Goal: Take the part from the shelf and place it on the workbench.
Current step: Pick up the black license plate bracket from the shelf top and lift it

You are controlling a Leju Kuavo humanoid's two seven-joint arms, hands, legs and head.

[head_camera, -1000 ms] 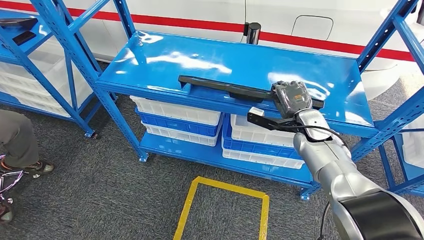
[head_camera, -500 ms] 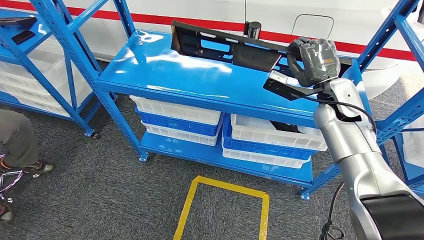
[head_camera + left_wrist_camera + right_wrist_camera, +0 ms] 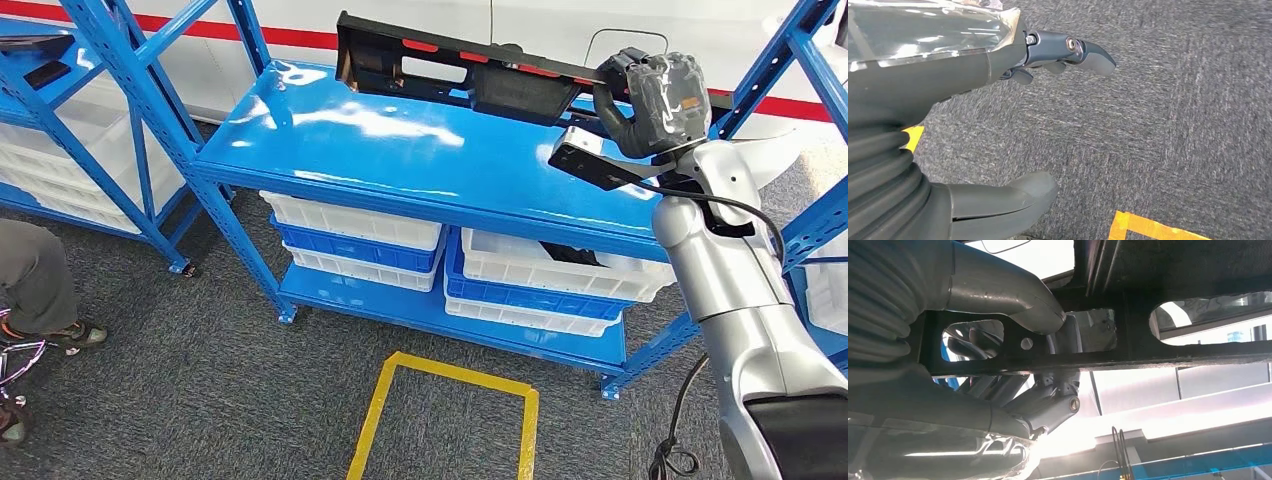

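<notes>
The right hand (image 3: 660, 100), grey and wrapped in clear film, is raised at the far right of the blue metal shelf (image 3: 330, 140) and grips the right end of the long black plastic part with oblong cut-outs (image 3: 450, 75); in the right wrist view its thick thumb (image 3: 1013, 295) lies across one side of the part (image 3: 1168, 347) and its darker fingers (image 3: 1048, 407) curl round the other. The silver right arm (image 3: 730, 290) rises steeply from the near right corner, elbow low and wrist high. The part hangs clear above the shelf's glossy top deck, stretching leftward from the hand along the far edge, roughly level, its broad face turned toward the camera. The left hand (image 3: 998, 100) hangs over grey carpet (image 3: 1173, 125), holding nothing, thumb and fingers apart. Under the top deck, white and blue plastic crates (image 3: 350, 235) sit in two stacks on the lower shelf. Behind the shelf runs a white wall-like surface with a red stripe (image 3: 300, 40). A second blue rack (image 3: 60, 130) stands to the left, and blue uprights (image 3: 810, 60) close in on the right beside the arm. On the near floor a yellow taped rectangle (image 3: 445, 405) marks the carpet, with open carpet around it. A person's leg and shoe (image 3: 40, 290) show at the left edge.
</notes>
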